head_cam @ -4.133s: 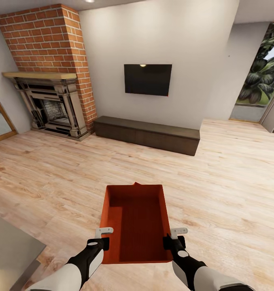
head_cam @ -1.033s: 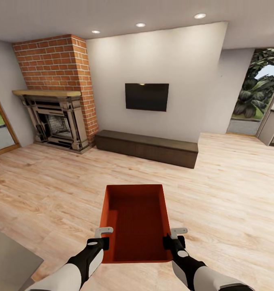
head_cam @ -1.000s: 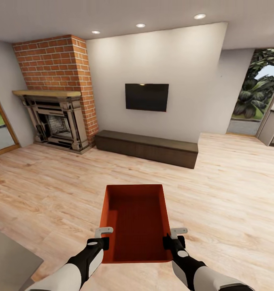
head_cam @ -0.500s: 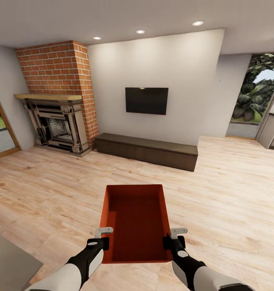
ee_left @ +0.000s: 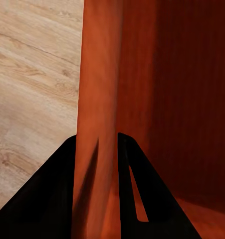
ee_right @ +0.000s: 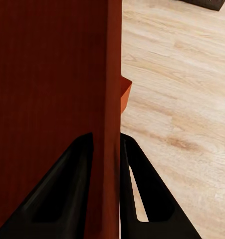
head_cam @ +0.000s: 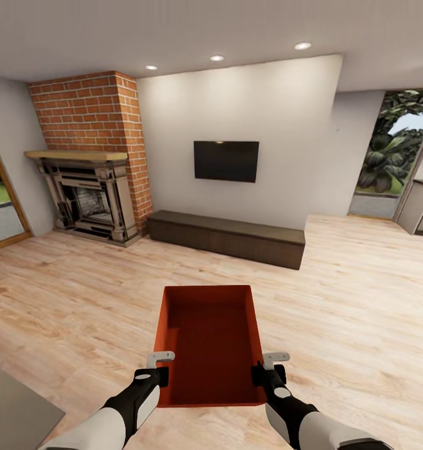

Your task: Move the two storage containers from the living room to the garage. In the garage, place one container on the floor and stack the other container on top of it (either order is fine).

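Note:
I hold one orange-red open-top storage container (head_cam: 209, 340) level in front of me, above the living room's pale wood planks (head_cam: 361, 300). My left gripper (head_cam: 160, 374) is shut on its left wall (ee_left: 97, 89), one finger inside and one outside. On the opposite wall (ee_right: 105, 74) my right gripper (head_cam: 262, 374) is shut the same way. The bin is empty inside. In the right wrist view a small orange-red corner (ee_right: 125, 93) juts out beyond that wall; I cannot tell what it belongs to. The garage and its concrete floor are out of view.
Ahead stand a brick fireplace (head_cam: 92, 181), a black wall TV (head_cam: 226, 160) and a long low dark cabinet (head_cam: 227, 237). A window with plants (head_cam: 392, 156) and grey cabinets (head_cam: 420, 206) lie at the right. A grey surface edge (head_cam: 11, 406) sits at my lower left.
The whole view has shifted: the TV wall and fireplace look smaller and lower, so the camera has tilted up. The container and both grippers keep the same place in the picture.

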Controlling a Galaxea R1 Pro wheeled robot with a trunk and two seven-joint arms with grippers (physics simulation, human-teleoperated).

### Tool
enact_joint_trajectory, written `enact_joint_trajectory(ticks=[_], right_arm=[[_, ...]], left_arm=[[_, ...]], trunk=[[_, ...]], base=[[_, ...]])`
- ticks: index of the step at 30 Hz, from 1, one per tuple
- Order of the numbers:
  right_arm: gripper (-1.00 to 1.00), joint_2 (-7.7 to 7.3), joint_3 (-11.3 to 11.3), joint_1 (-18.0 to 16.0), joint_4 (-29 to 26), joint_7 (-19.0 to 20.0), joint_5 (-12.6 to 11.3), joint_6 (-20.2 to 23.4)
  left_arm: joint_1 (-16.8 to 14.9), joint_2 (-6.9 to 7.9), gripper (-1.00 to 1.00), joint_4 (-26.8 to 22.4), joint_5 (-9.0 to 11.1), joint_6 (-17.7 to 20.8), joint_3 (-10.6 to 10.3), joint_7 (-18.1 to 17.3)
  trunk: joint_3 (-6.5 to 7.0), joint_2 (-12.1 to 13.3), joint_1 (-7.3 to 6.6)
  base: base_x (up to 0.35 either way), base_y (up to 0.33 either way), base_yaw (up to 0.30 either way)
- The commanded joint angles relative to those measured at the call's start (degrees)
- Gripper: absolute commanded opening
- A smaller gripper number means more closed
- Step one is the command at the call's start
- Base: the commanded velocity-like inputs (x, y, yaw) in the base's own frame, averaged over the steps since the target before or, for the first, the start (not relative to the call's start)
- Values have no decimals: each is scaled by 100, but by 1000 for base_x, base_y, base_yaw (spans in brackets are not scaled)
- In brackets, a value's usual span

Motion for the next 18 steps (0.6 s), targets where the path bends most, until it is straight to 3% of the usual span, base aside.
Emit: enact_joint_trajectory(ticks=[1,18], right_arm=[[-100,-1,-67,-4,4,-64,-47,-31],[-100,-3,-67,-4,3,-64,-53,-31]], left_arm=[[-5,-6,-100,-13,132,37,185,41],[-5,-6,-100,-13,132,37,193,41]], trunk=[[-4,-13,4],[127,-13,4]], base=[[0,0,0],[0,0,0]])
